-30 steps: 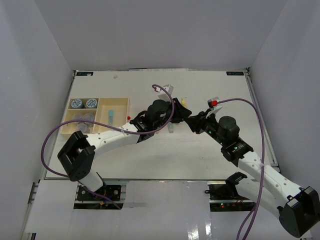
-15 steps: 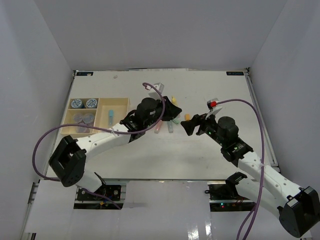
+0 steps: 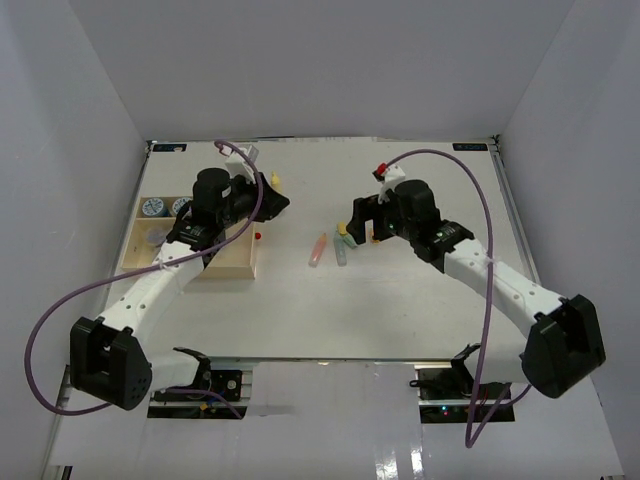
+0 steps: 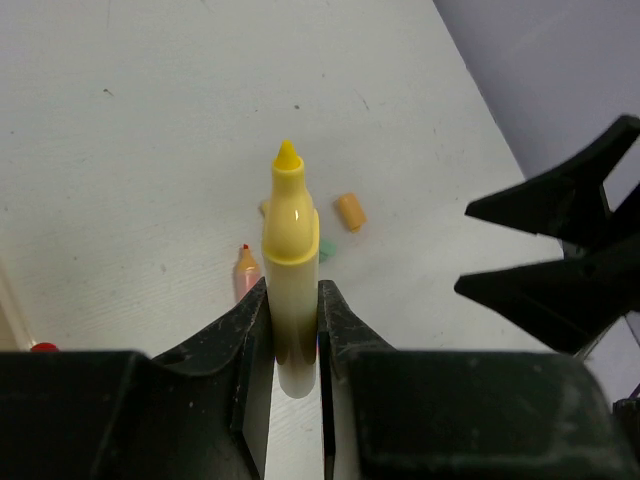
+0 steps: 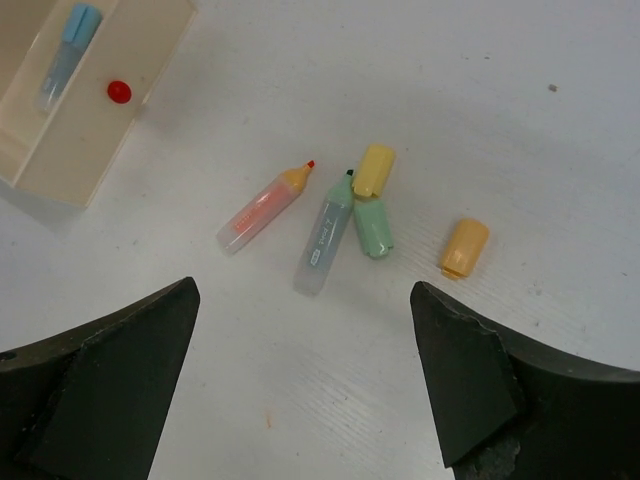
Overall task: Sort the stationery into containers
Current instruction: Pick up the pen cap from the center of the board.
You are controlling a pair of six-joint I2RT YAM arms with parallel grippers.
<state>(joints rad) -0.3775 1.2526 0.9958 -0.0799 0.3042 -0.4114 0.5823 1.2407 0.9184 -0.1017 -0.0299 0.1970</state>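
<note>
Firstly, at the left: the tray (image 3: 228,262) lies on the table (image 3: 400,300), partly under my left arm. Two blue-lidded jars (image 3: 152,207) stand side by side in its far left compartment. The right wrist view shows a blue marker (image 5: 68,50) lying inside a right-hand compartment, and a small red dot (image 5: 119,91) on the tray's right wall.

Next, my left gripper (image 4: 293,292) is clamped on the yellow marker (image 4: 290,240). The marker is uncapped, tip pointing away from the wrist, its barrel pinched between both fingers. In the top view it hangs above the table just beyond the tray's far right corner.

At mid-table lie the loose items. The pink marker (image 5: 265,207) and the green marker (image 5: 328,235) lie near each other, both uncapped. The yellow cap (image 5: 374,170) and the green cap (image 5: 373,226) touch end to end just beside the green marker. The orange cap (image 5: 464,247) lies apart to their right.

Lastly, my right gripper (image 5: 302,320) hovers over these items, jaws wide apart, nothing between them.
</note>
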